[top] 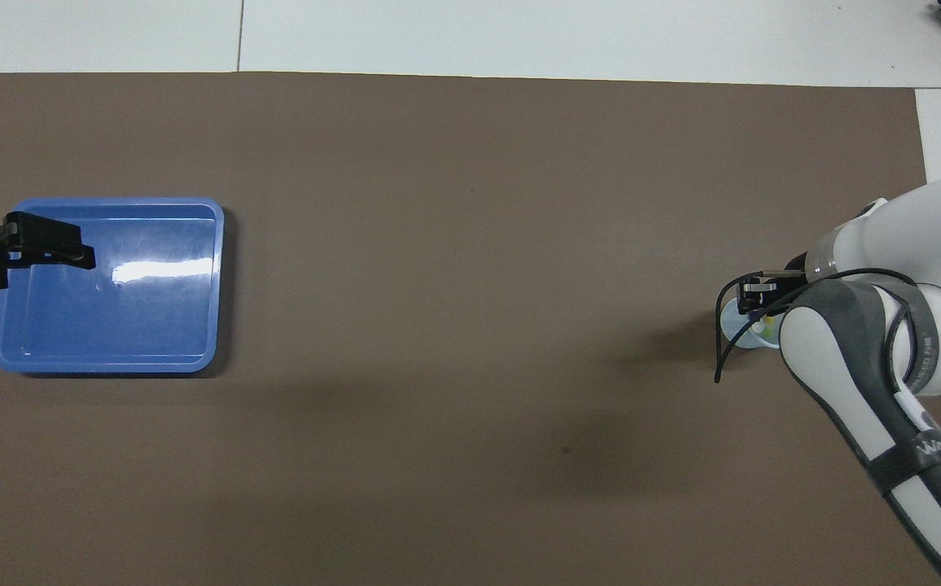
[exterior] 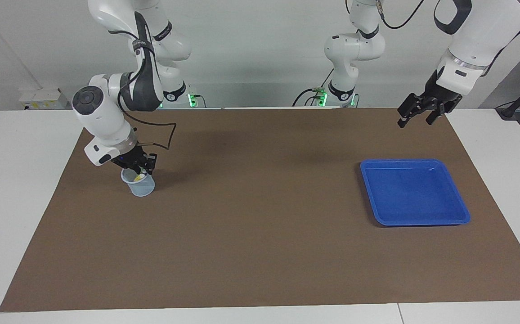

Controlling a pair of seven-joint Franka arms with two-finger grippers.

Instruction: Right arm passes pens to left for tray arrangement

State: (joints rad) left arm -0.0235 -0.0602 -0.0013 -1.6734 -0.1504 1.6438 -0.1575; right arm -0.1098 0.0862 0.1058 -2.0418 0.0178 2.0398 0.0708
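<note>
Facing view: my right gripper [exterior: 139, 170] dips into the pale cup [exterior: 141, 186] holding the pens [exterior: 138, 177]; I cannot tell its grip. My left gripper [exterior: 415, 117] hangs open in the air above the blue tray [exterior: 415, 192].

Overhead view: my left gripper [top: 72, 248] covers the tray's [top: 104, 325] edge; my right gripper [top: 751, 295] is over the cup [top: 735, 330].

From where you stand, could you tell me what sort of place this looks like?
Most likely a robotics lab bench: two white arms are mounted at a table covered by a brown mat, with only a blue tray and a cup of pens staged on it.
</note>
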